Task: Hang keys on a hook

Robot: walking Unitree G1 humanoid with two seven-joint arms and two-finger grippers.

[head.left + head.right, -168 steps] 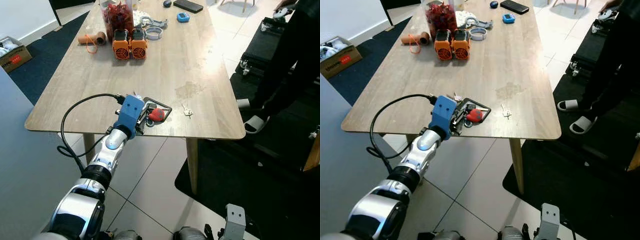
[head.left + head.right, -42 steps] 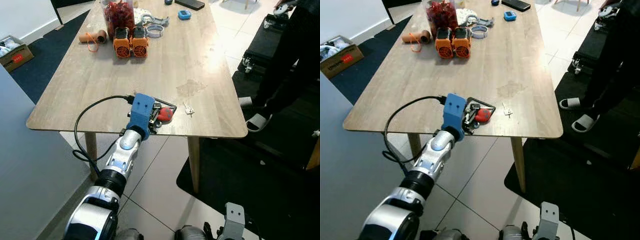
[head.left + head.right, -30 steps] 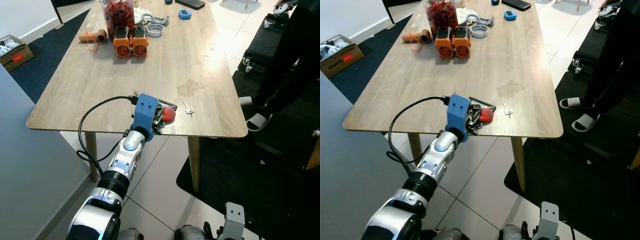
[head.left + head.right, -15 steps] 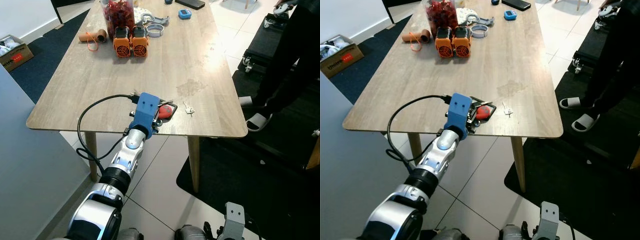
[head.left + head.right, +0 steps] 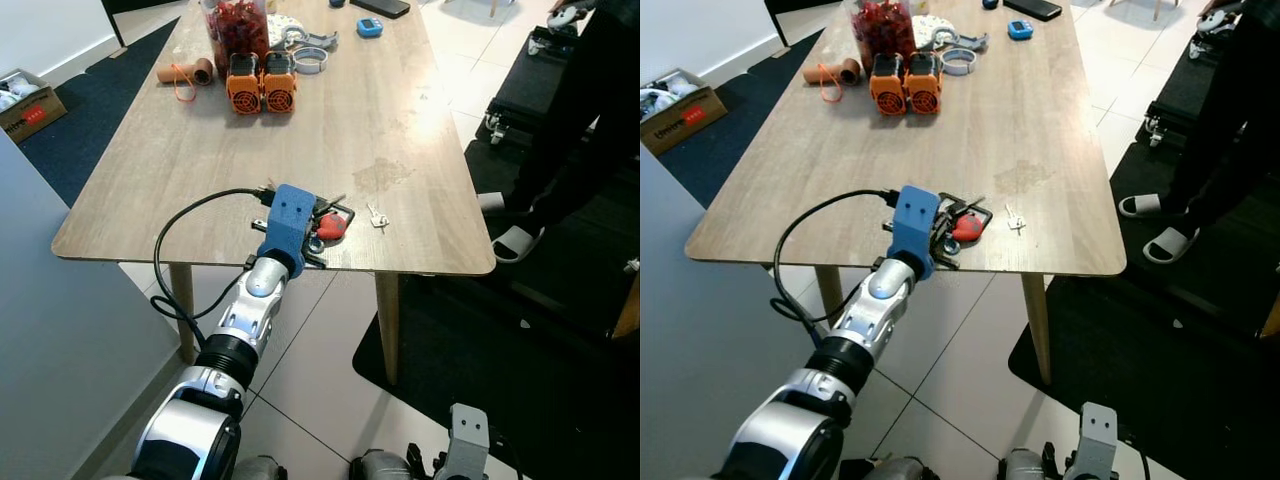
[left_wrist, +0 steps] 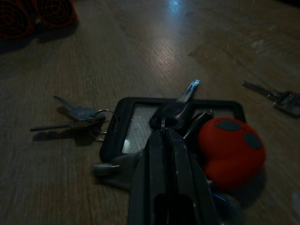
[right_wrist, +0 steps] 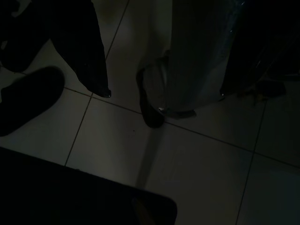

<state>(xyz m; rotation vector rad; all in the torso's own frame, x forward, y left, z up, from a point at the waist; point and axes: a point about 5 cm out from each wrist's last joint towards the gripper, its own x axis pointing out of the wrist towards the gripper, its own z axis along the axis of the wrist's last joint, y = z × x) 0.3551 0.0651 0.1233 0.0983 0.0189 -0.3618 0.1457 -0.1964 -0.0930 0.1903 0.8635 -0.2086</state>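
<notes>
The left hand [image 6: 165, 133] reached over the near edge of the wooden bench [image 5: 200, 150], its blue wrist housing [image 5: 287, 218] above the edge and a black cable [image 5: 190, 215] looping back from it. In the left wrist view its two black fingers [image 6: 161, 173] lay pressed together, the tips meeting at the dark head of a key [image 6: 177, 108] on top of the key bunch [image 6: 178, 136]. The bunch lay on the bench close to the near edge: a black rectangular tag holder with a clear window [image 6: 140, 126], a round red fob with two grey buttons [image 6: 230, 146] touching the fingers' side, and two small silver keys on a ring [image 6: 77, 116] just beside the holder's end. Whether the fingers actually gripped the key could not be made out; they were closed against it.

A separate small silver key [image 5: 376, 216] lay on the bench just beside the bunch, toward the right edge. Well apart, at the far end of the bench, stood two orange battery-like blocks [image 5: 260, 86] side by side, a clear jar of red pieces [image 5: 236, 28], a cardboard roll with an orange cord [image 5: 186, 76], a roll of tape [image 5: 308, 64], a small blue object [image 5: 368, 26] and a dark phone [image 5: 378, 8].

A person in dark trousers [image 5: 580, 130] stood by the right edge of the bench, on a dark mat. The right hand [image 7: 164, 89] hung low over the tiled floor [image 7: 197, 159], its fingers spread apart in the dark right wrist view.
</notes>
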